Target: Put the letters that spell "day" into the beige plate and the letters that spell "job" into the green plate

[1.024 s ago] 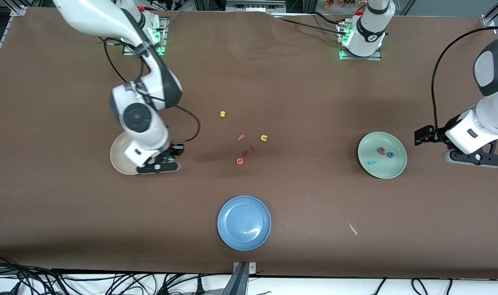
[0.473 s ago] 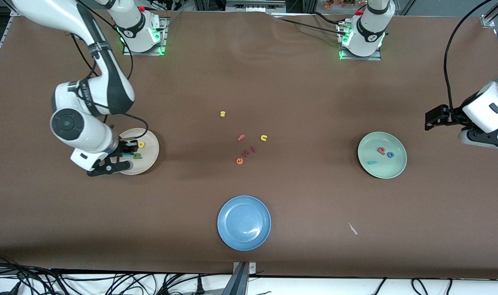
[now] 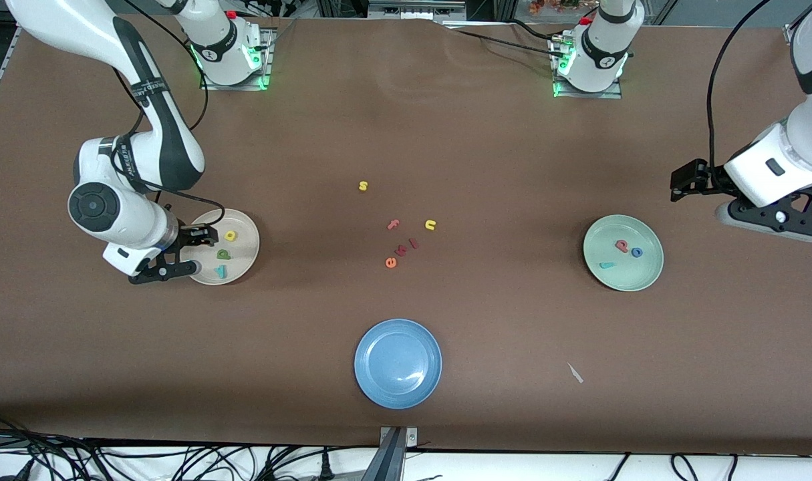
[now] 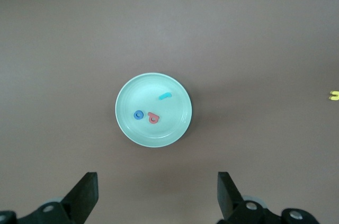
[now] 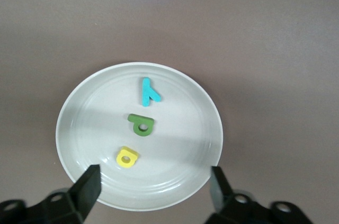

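The beige plate [image 3: 245, 252] [image 5: 85, 113] holds a yellow "a" [image 3: 230, 235] [image 5: 127, 157], a dark green "d" [image 3: 223, 254] [image 5: 141, 125] and a teal "y" [image 3: 221, 270] [image 5: 148, 91]. My right gripper [image 3: 165, 271] [image 5: 153, 181] hangs open over that plate's rim, holding nothing. The green plate [image 3: 639, 272] [image 4: 130, 94] holds a teal "j" [image 3: 606, 265] [image 4: 164, 96], a blue "o" [image 3: 637, 252] [image 4: 139, 115] and a salmon "b" [image 3: 621, 246] [image 4: 153, 118]. My left gripper [image 3: 773, 224] [image 4: 157, 187] waits open and empty above the table beside the green plate, toward the left arm's end.
A blue plate [image 3: 397, 363] sits nearest the front camera. Loose letters lie mid-table: a yellow "s" [image 3: 363, 186], a pink "f" [image 3: 393, 224], a yellow "n" [image 3: 430, 225], an orange "e" [image 3: 391, 262] and two small red ones. A white scrap [image 3: 575, 373] lies beside the blue plate.
My right gripper moved across the beige plate toward the right arm's end and opened. The teal "y" now lies on the plate. The left arm shifted slightly.
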